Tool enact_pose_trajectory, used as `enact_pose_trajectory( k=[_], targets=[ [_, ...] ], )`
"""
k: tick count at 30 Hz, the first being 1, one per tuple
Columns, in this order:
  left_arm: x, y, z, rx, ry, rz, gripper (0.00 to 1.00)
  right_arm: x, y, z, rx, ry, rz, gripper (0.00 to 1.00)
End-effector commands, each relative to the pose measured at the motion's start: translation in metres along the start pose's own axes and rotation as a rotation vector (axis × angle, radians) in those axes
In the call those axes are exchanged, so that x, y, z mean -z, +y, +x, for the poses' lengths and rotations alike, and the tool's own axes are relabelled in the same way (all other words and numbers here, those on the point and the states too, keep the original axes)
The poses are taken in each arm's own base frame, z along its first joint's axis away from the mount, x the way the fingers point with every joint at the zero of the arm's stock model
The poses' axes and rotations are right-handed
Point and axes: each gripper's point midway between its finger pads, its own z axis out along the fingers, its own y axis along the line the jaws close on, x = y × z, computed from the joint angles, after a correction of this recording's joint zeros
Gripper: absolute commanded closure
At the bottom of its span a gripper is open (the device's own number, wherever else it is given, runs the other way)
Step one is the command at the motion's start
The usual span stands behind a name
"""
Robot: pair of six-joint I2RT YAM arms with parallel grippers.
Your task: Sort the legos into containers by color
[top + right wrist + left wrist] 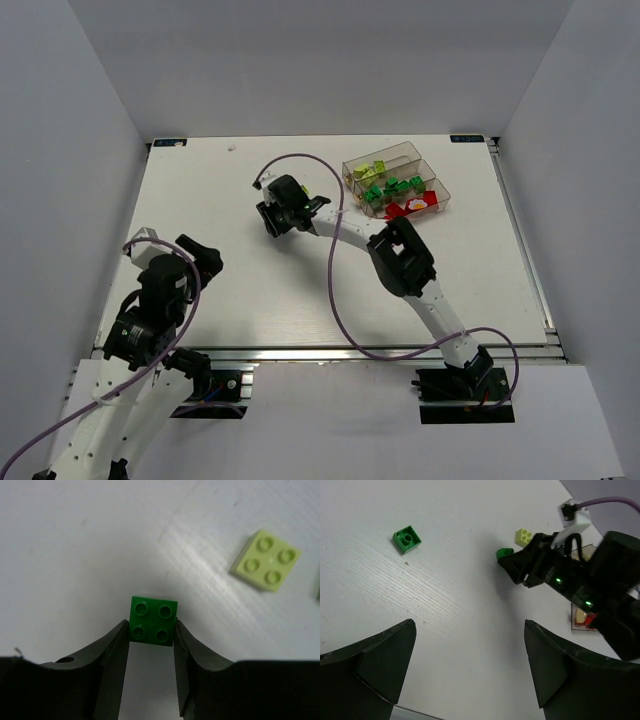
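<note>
White table point(250, 290), plain grey-white walls point(300, 60) on three sides.

1. The dark green brick point(152, 621) is showing smooth moulded plastic, its studs catching a soft sheen.
2. The pale yellow-green brick point(266, 560), lying on the table point(450, 595), is looking like the same smooth plastic.
3. The table is showing a white, matt top with fine linear grain.
4. The fingers point(112, 655) of the right gripper point(151, 630) are appearing as matt black plastic.
5. The containers point(385, 152) on the table are gleaming as clear, glossy plastic.
6. The purple cable point(612, 500) above the table is wearing a smooth sheath.
</note>
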Motion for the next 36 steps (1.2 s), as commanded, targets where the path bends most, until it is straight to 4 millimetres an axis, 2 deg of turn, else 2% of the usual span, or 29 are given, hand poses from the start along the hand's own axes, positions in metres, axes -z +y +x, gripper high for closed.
enact_pose_trajectory(
  k=[1, 2, 3, 4, 5, 6, 7, 8, 9, 10, 11, 12, 13, 14, 15, 16, 17, 18, 20, 21, 23, 24, 27, 28, 30, 31, 33, 36],
  targets=[
    [-0.011, 0.000, 0.013, -0.027, 0.043, -0.006, 0.02, 0.078, 0.025, -0.077, 0.073, -0.190, -0.189, 0.98],
    [-0.014, 0.000, 0.017, -0.036, 0.057, -0.011, 0.02, 0.090, 0.028, -0.087, 0.098, -0.241, -0.230, 1.00],
    [-0.017, -0.003, 0.018, -0.038, 0.059, -0.006, 0.02, 0.104, 0.033, -0.088, 0.142, -0.261, -0.283, 1.00],
    [-0.021, -0.003, 0.022, -0.049, 0.069, -0.005, 0.02, 0.157, 0.035, -0.090, 0.191, -0.315, -0.424, 1.00],
    [-0.021, -0.003, 0.023, -0.050, 0.071, -0.005, 0.02, 0.158, 0.035, -0.090, 0.198, -0.317, -0.424, 1.00],
    [-0.023, -0.005, 0.022, -0.049, 0.065, 0.002, 0.02, 0.167, 0.032, -0.090, 0.202, -0.325, -0.431, 1.00],
    [-0.024, -0.006, 0.021, -0.050, 0.062, 0.006, 0.02, 0.184, 0.020, -0.090, 0.197, -0.338, -0.410, 1.00],
    [-0.024, -0.005, 0.022, -0.052, 0.063, 0.005, 0.02, 0.192, 0.012, -0.090, 0.194, -0.345, -0.394, 1.00],
    [-0.025, -0.007, 0.021, -0.051, 0.056, 0.013, 0.02, 0.210, -0.006, -0.096, 0.187, -0.371, -0.356, 1.00],
    [-0.025, -0.007, 0.021, -0.053, 0.055, 0.014, 0.02, 0.215, -0.016, -0.092, 0.177, -0.367, -0.337, 1.00],
    [-0.026, -0.007, 0.022, -0.054, 0.056, 0.015, 0.02, 0.217, -0.027, -0.079, 0.158, -0.344, -0.321, 1.00],
    [-0.027, -0.008, 0.023, -0.055, 0.059, 0.019, 0.02, 0.230, -0.050, -0.077, 0.141, -0.349, -0.275, 1.00],
    [-0.027, -0.008, 0.024, -0.057, 0.062, 0.022, 0.02, 0.234, -0.062, -0.072, 0.131, -0.343, -0.251, 1.00],
    [-0.028, -0.008, 0.025, -0.059, 0.064, 0.022, 0.02, 0.234, -0.076, -0.057, 0.109, -0.316, -0.217, 1.00],
    [-0.028, -0.008, 0.025, -0.058, 0.065, 0.024, 0.02, 0.240, -0.088, -0.054, 0.100, -0.315, -0.186, 1.00],
    [-0.029, -0.009, 0.026, -0.060, 0.068, 0.027, 0.02, 0.244, -0.116, -0.044, 0.061, -0.291, -0.133, 1.00],
    [-0.030, -0.008, 0.028, -0.061, 0.071, 0.026, 0.02, 0.246, -0.130, -0.038, 0.037, -0.273, -0.104, 1.00],
    [-0.030, -0.010, 0.028, -0.058, 0.071, 0.033, 0.02, 0.250, -0.155, -0.032, 0.000, -0.259, -0.059, 1.00],
    [-0.032, -0.010, 0.031, -0.058, 0.080, 0.037, 0.02, 0.252, -0.177, -0.020, -0.040, -0.224, -0.022, 1.00],
    [-0.033, -0.011, 0.032, -0.056, 0.081, 0.040, 0.02, 0.254, -0.198, -0.015, -0.064, -0.217, 0.012, 1.00],
    [-0.034, -0.012, 0.034, -0.056, 0.088, 0.044, 0.02, 0.253, -0.217, -0.009, -0.067, -0.204, 0.044, 1.00],
    [-0.035, -0.012, 0.034, -0.055, 0.090, 0.044, 0.02, 0.251, -0.233, -0.008, -0.079, -0.200, 0.064, 1.00],
    [-0.035, -0.013, 0.036, -0.057, 0.099, 0.046, 0.02, 0.243, -0.257, 0.000, -0.092, -0.175, 0.088, 1.00],
    [-0.035, -0.013, 0.036, -0.058, 0.101, 0.046, 0.02, 0.243, -0.264, -0.006, -0.085, -0.185, 0.098, 1.00],
    [-0.035, -0.012, 0.037, -0.060, 0.104, 0.045, 0.02, 0.235, -0.278, 0.002, -0.099, -0.162, 0.106, 1.00],
    [-0.035, -0.011, 0.038, -0.061, 0.106, 0.043, 0.02, 0.235, -0.282, -0.004, -0.094, -0.170, 0.111, 1.00],
    [-0.035, -0.009, 0.040, -0.063, 0.111, 0.038, 0.02, 0.227, -0.293, 0.003, -0.103, -0.154, 0.117, 0.99],
    [-0.036, -0.007, 0.043, -0.060, 0.119, 0.033, 0.02, 0.218, -0.304, 0.007, -0.103, -0.146, 0.131, 0.93]
  ],
)
